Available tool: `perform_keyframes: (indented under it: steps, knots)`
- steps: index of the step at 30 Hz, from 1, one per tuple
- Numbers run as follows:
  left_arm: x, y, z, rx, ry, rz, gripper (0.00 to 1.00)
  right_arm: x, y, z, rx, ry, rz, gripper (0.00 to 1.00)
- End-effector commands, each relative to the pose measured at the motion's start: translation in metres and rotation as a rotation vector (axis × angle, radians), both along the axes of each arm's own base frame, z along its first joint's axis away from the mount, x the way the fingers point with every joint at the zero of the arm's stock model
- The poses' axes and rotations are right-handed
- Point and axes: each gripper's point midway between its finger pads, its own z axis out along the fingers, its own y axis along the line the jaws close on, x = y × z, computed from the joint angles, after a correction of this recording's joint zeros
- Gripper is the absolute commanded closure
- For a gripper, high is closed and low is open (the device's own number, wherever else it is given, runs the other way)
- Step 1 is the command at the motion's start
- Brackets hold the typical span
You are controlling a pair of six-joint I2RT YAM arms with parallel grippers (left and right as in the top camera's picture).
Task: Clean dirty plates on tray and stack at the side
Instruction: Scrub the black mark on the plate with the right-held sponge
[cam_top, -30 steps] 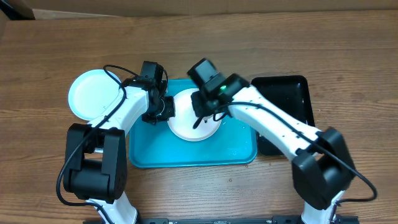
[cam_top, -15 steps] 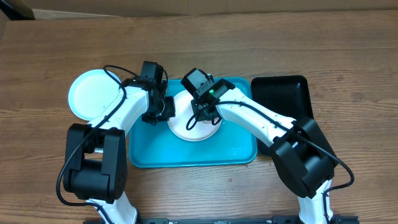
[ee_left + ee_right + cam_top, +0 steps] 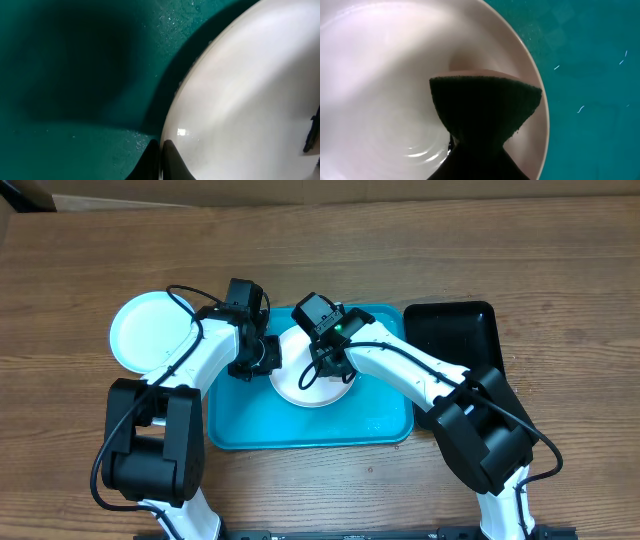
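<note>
Glossy plate [image 3: 380, 60], smooth plastic tray [image 3: 590, 75], rough dark sponge [image 3: 485, 110]

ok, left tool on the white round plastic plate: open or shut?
Shut. Left wrist view: the left tool pinches the rim of the white round plastic plate, jaws together, over the turquoise plastic tray.

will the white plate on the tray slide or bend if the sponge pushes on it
Likely slippery: the white plate looks glossy and the tray under it shows water droplets, so it could skate when pushed. It looks rigid; the rim shows no bend where the left gripper pinches it. Shallow and flat-lying, so tipping seems unlikely.
</note>
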Motion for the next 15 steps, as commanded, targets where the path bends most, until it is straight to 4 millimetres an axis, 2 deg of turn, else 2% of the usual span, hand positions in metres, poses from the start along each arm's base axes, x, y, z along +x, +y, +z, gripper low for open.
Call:
perform_keyframes:
  steps: [1,4,5,6,7,15]
  knots:
    - [-0.0056,-0.0022,-0.0080,-0.006,0.032,0.002,0.96,0.0063,-0.0013,0.0044,-0.002,-0.022,-0.014,0.78]
    - [-0.0057,-0.0023,-0.0080,-0.006,0.032,0.002,0.96,0.0069,-0.0008,0.0046,0.000,-0.025,-0.015,0.75]
    - [-0.0056,-0.0022,-0.0080,-0.006,0.032,0.002,0.96,0.0068,-0.0009,0.0046,-0.001,-0.025,-0.014,0.80]
    - [-0.0057,-0.0023,-0.0080,-0.006,0.032,0.002,0.96,0.0068,-0.0009,0.0046,-0.001,-0.024,-0.015,0.91]
    - [-0.0057,-0.0023,-0.0080,-0.006,0.032,0.002,0.96,0.0068,-0.0009,0.0046,-0.001,-0.024,-0.014,0.96]
    - [-0.0057,-0.0023,-0.0080,-0.006,0.033,0.002,0.96,0.0123,-0.0096,0.0054,-0.049,-0.059,-0.028,0.96]
